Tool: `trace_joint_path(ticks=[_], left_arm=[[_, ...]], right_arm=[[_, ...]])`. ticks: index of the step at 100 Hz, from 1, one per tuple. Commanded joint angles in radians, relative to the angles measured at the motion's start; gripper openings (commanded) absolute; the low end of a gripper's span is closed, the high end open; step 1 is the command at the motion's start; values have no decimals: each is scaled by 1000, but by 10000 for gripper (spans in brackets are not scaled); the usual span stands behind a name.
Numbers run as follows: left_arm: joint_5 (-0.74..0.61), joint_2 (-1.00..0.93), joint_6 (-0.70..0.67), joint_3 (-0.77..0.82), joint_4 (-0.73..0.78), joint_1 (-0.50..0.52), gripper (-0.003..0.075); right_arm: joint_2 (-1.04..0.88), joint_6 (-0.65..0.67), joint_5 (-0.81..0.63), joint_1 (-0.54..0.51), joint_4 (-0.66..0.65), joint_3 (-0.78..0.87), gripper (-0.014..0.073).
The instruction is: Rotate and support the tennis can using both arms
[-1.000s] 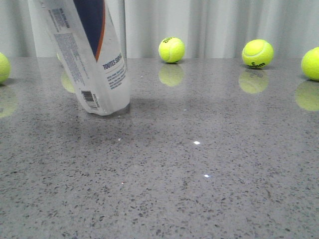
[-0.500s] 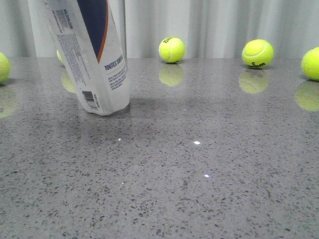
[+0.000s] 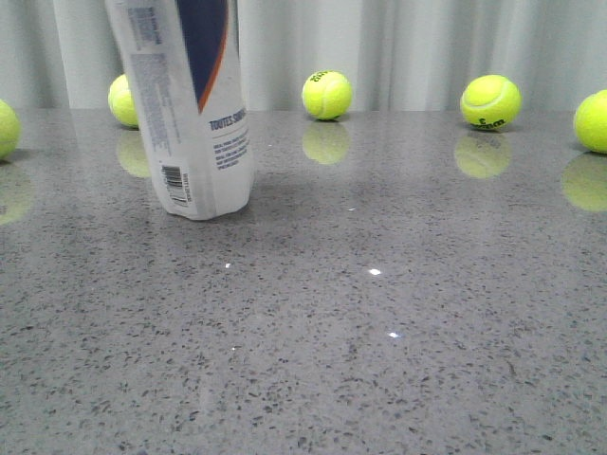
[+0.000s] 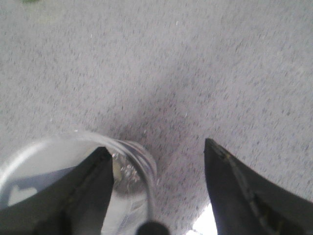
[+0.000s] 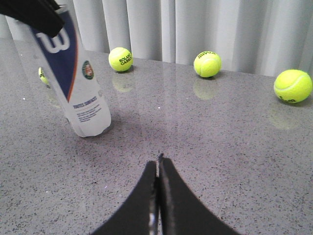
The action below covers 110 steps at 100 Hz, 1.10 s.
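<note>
Grey speckled stone (image 3: pixel 398 332) runs back to a pale pleated curtain (image 3: pixel 408 47), and the tennis can (image 3: pixel 194 123) stands on its base toward the left side of the table, leaning slightly, its top tipped leftward in the front view. From above, the left gripper (image 4: pixel 159 159) has its black fingers (image 4: pixel 90 181) spread wide: one finger lies over the can's round rim (image 4: pixel 142 156), seemingly touching it (whether it presses or only rests I cannot tell), while the other finger hangs over bare stone, well apart from the can. The right gripper (image 5: pixel 158 169) is low over the table with its two fingers pressed together, tips meeting, well apart from the can and holding nothing; open stone lies between them.

Yellow-green tennis balls are scattered along the back edge: one (image 3: pixel 123 100) just behind the can, one (image 3: pixel 326 95) in the middle, one (image 3: pixel 489 101) further right, and two more cut by the frame edges (image 3: pixel 593 121) (image 3: pixel 5 128). None lies between the right gripper and the can.

On the can, the front view shows "TOUTES SURF…", a barcode (image 3: pixel 175 180) and blocks of small print too fine to read. The right wrist view shows a white W on navy, a round logo (image 5: pixel 87 70), and "ROLAND GARROS" on the ball just right of the can.
</note>
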Motion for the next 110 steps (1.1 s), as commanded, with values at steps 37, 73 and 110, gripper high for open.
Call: trace_joint_path(ticks=[37, 73, 110], left_arm=[[-195, -44, -2, -33, -54, -7, 300], [-474, -292, -37, 262, -52, -7, -19], [-636, -701, -37, 726, -64, -7, -19]], right_arm=[[9, 3, -75, -7, -6, -26, -59], [9, 3, -75, -7, -6, -26, -59], [9, 3, -75, -7, -6, -26, -59]])
